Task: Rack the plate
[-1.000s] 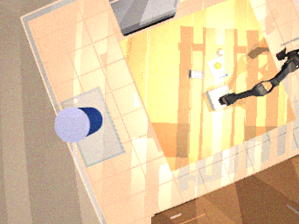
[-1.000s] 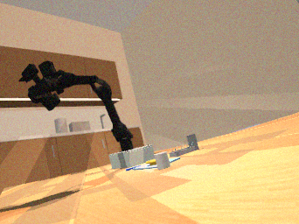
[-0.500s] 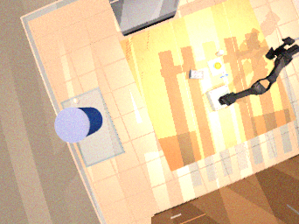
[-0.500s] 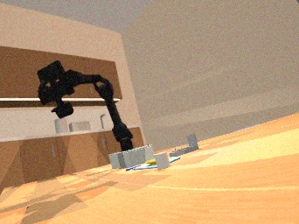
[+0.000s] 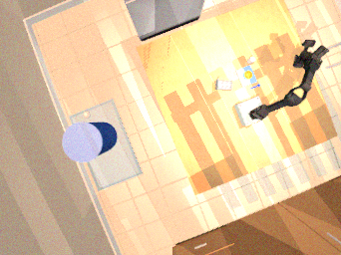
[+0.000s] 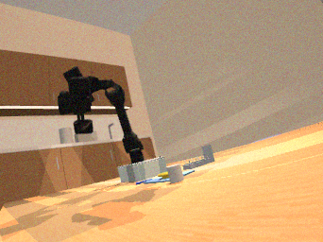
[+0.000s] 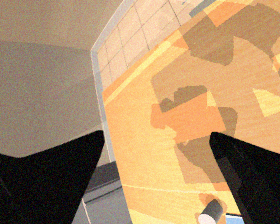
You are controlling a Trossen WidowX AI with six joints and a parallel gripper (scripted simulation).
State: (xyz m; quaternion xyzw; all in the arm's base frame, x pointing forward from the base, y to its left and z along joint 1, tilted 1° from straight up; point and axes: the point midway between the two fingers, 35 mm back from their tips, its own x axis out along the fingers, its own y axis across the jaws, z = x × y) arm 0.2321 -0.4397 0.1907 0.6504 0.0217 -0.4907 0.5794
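Observation:
The plate, seemingly the small yellow disc [image 5: 248, 75] [image 6: 163, 175], lies flat on a blue cloth [image 5: 252, 80] [image 6: 190, 172]. The dish rack [image 5: 224, 85] [image 6: 200, 162] is small and pale grey, with a taller end in the exterior view, and stands beside the cloth. Nothing stands in its slots as far as I can see. My gripper [image 5: 316, 47] [image 7: 157, 137] is open and empty, raised high and well off to the side of the plate. The wrist view shows neither the plate nor the rack, only the pale cup and a corner of the blue cloth [image 7: 236, 219] at the bottom.
A pale cup [image 5: 251, 60] [image 6: 175, 173] [image 7: 211, 212] stands by the cloth. A blue pen-like thing [image 5: 255, 87] lies at its edge. A pale box [image 5: 244, 113] [image 6: 130, 173] is at the arm's base. A grey fridge-like block [image 5: 165, 7] stands beyond the wooden surface.

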